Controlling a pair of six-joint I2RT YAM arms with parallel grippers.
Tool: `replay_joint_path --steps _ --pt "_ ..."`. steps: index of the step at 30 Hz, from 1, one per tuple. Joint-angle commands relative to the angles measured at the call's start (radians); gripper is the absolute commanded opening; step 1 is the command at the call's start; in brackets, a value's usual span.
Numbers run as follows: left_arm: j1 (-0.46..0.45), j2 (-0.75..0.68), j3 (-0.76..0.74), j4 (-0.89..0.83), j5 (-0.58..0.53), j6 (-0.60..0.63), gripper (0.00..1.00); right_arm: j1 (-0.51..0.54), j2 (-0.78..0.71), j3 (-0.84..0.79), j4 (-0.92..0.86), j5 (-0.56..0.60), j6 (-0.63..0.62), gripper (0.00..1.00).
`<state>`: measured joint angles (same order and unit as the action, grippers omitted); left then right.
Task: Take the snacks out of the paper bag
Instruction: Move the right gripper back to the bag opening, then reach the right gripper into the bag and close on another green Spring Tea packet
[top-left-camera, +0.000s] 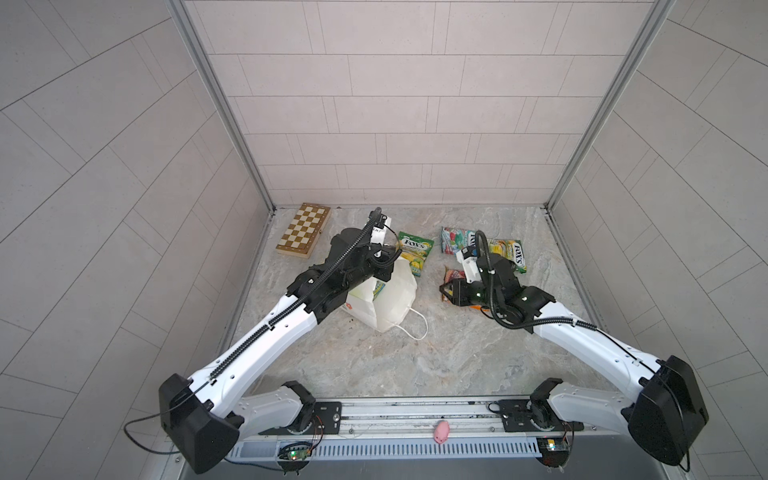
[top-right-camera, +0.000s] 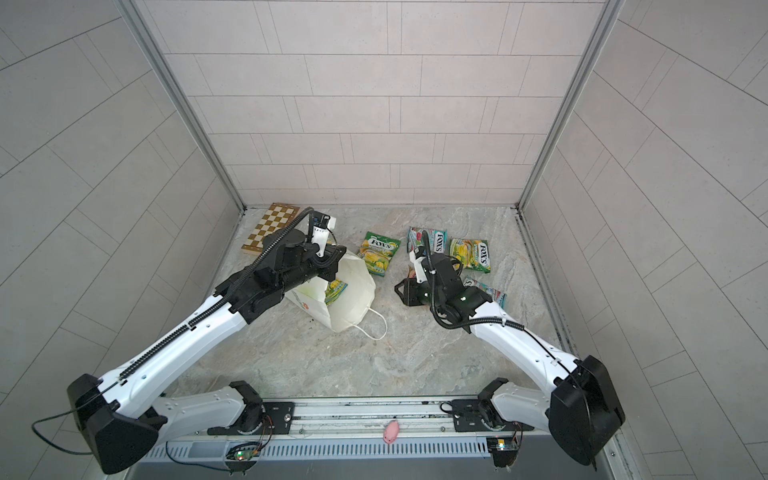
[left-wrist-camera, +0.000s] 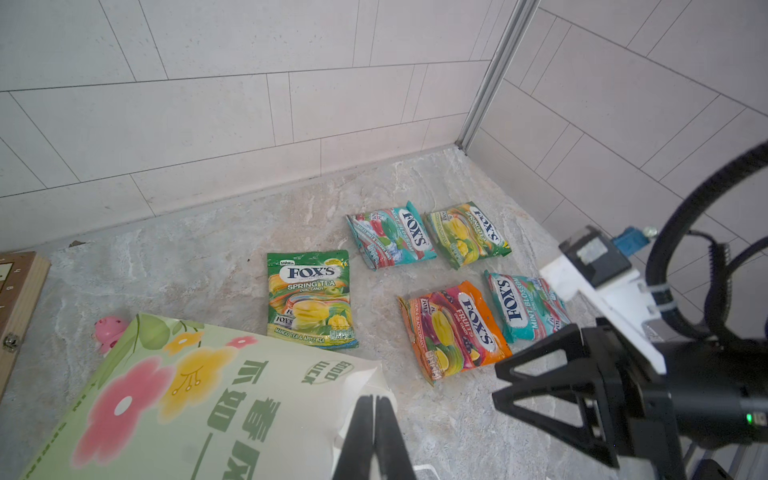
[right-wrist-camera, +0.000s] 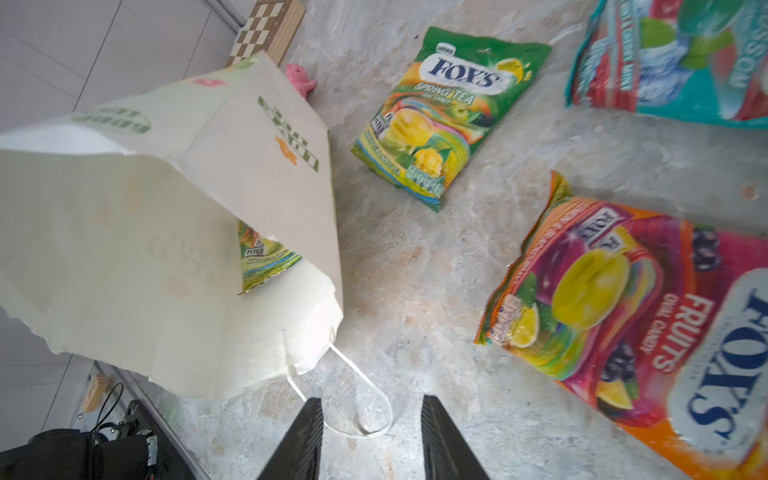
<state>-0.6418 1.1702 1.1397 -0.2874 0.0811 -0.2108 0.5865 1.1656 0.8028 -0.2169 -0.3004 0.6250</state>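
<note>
1. The paper bag (top-left-camera: 395, 299) lies tipped on its side on the counter (top-left-camera: 395, 365). Its mouth faces the right arm.
2. The left pincer (left-wrist-camera: 375, 415) is squeezed fully shut on the bag's upper paper wall by the rim. This holds the wall up so the mouth gapes.
3. Five snacks lie flat on the counter outside the bag. A green packet (left-wrist-camera: 311, 299) is just beside the bag. An orange packet (left-wrist-camera: 453, 328), two teal ones and a yellow-green one lie farther from its mouth.
4. One yellow-green packet (right-wrist-camera: 266, 257) sits just inside the bag's mouth against the side wall, with only its lower end showing.
5. The right pincer (right-wrist-camera: 372, 419) is partly open and holds nothing. It hangs in front of the bag's mouth, above the cord handle (right-wrist-camera: 360, 376).
6. The packet inside the bag looks light, thin and limp, and its glossy film is likely slippery. Its loose filling probably shifts, so a pinch across the belly could slide off.
7. The flat crimped seam at the exposed end looks like the best hold, taken edge-on.
8. The bag paper is thin and already ragged at the rim. A finger dragged along the wall might crease or tear it, or pull it free of the left pincer.
</note>
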Motion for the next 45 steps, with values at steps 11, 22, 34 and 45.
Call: replay_joint_path --steps 11,22,34,45 --pt "0.0 -0.032 -0.044 0.14 -0.057 -0.128 0.0 0.269 0.218 0.07 0.257 0.127 0.211 0.4" --pt "0.001 -0.052 -0.073 0.19 -0.109 -0.182 0.0 0.336 0.49 0.215 0.302 0.222 0.329 0.41" --pt "0.0 -0.057 -0.081 0.207 -0.112 -0.199 0.0 0.347 0.684 0.38 0.178 0.288 0.402 0.48" --pt "-0.001 -0.066 -0.093 0.232 -0.1 -0.21 0.0 0.348 0.789 0.496 0.089 0.347 0.453 0.49"
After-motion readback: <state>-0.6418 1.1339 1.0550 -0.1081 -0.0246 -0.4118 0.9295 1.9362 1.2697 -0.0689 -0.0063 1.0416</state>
